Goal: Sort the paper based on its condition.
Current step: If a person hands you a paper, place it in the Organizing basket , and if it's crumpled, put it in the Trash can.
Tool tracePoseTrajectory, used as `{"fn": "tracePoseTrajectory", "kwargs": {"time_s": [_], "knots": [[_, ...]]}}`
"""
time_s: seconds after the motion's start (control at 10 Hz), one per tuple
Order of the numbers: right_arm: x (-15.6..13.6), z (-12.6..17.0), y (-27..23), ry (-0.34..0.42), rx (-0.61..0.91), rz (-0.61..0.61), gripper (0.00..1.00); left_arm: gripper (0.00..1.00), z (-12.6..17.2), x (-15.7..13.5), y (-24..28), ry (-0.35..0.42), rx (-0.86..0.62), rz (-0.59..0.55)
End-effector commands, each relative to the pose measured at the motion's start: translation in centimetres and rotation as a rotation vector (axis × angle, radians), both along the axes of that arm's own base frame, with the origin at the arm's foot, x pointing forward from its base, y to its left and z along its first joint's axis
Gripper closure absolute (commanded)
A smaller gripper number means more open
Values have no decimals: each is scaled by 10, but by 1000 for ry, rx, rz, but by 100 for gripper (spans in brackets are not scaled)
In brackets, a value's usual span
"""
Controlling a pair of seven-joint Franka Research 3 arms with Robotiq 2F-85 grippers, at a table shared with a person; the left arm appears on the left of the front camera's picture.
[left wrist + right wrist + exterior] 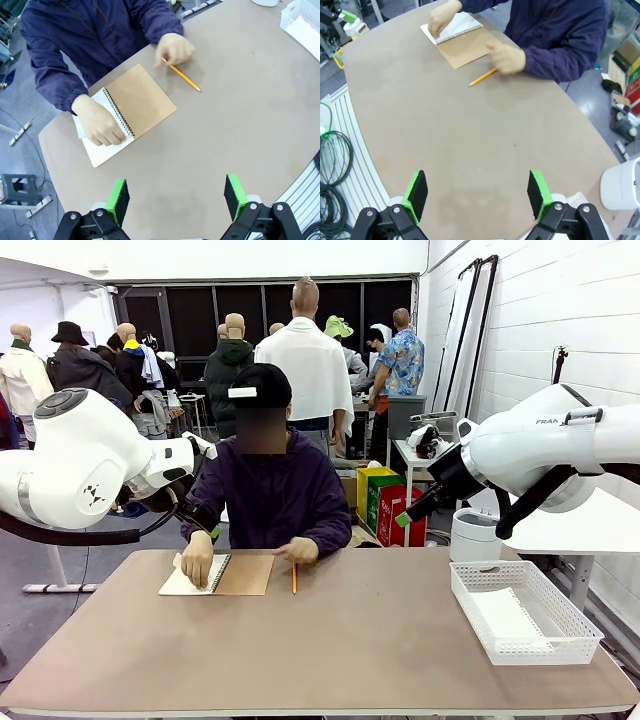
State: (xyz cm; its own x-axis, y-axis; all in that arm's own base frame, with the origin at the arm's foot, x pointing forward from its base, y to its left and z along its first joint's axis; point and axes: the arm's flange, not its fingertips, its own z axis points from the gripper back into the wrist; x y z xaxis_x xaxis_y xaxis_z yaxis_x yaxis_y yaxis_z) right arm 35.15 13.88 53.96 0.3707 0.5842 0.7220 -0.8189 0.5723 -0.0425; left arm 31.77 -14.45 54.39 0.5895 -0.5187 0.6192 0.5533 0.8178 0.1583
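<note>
Paper [505,616] appears to lie flat in the basket [545,652] at the table's [350,660] right end. A white page [100,152] of the open notebook [142,97] sits under a person's hand [100,122]. The other hand [175,48] touches a pencil [182,77]. The left gripper [172,192] and right gripper [477,187] hang wide open and empty above the table.

We see a tan bench [225,130], a brown-covered notebook [142,97] with black spiral [120,117] and white page [102,152], a yellow pencil [182,77], a white lattice basket [525,610] and a dark purple jacket [100,35]. The left end effector [176,189] and right end effector [476,184] are black with green pads [118,197].
</note>
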Motion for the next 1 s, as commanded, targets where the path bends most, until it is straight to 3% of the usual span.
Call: {"fn": "tracePoseTrajectory", "kwargs": {"time_s": [0.0, 0.9], "knots": [[1, -1, 0, 0, -5, 3, 0, 0, 0, 0, 1, 3, 0, -9], [1, -1, 0, 0, -5, 3, 0, 0, 0, 0, 1, 3, 0, -9]]}}
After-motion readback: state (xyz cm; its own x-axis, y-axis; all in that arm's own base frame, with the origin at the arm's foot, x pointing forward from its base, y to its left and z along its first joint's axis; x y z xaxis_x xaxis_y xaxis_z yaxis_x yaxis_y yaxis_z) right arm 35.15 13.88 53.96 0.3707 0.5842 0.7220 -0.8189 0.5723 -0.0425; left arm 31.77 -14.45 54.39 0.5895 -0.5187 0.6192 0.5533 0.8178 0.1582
